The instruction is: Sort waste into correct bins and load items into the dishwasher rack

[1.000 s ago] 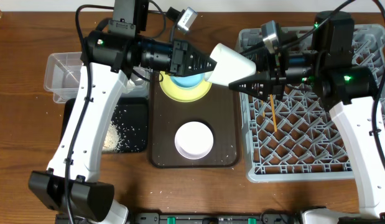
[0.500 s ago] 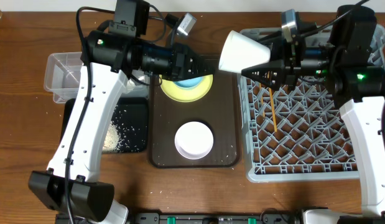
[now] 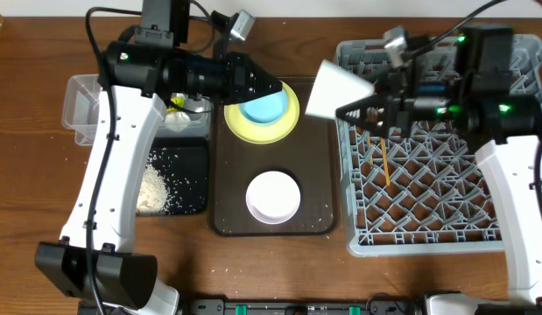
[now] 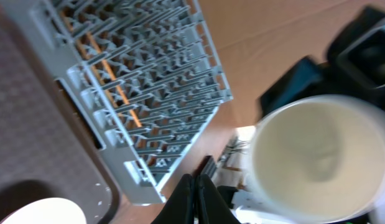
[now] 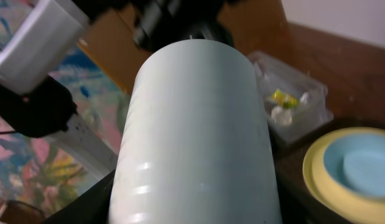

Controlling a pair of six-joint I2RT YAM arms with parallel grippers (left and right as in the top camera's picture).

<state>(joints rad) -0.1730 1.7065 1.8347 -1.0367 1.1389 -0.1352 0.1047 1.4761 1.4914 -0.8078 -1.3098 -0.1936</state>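
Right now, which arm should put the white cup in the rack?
Right: the right gripper holds the white cup at the edge of the grey rack; the left gripper is shut and empty.

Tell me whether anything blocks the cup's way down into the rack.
Nothing visible does. The right claw holds the cup sideways over the left edge of the rack, and the pegs there are bare. Two chopsticks lie further in. The left claw is off over the plate.

Table — rack, brown tray, black tray, clear tub.
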